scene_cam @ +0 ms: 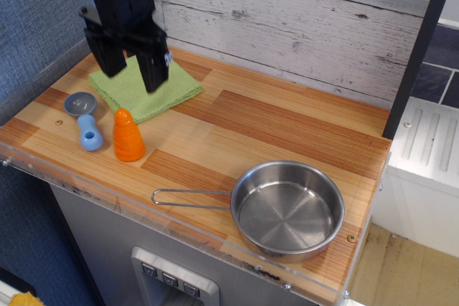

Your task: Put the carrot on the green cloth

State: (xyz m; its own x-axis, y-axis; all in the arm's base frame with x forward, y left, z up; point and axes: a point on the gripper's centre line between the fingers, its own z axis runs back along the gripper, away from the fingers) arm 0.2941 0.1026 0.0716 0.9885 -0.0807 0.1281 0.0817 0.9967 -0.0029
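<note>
The orange toy carrot stands upright on the wooden counter, just in front of the light green cloth. The cloth lies flat at the back left and does not touch the carrot. My black gripper hangs open and empty above the cloth, its two fingers spread apart. It is behind and above the carrot and covers part of the cloth.
A blue-handled grey scoop lies left of the carrot. A steel pan with a wire handle sits at the front right. A white plank wall runs behind the counter, whose front edge has a clear plastic lip.
</note>
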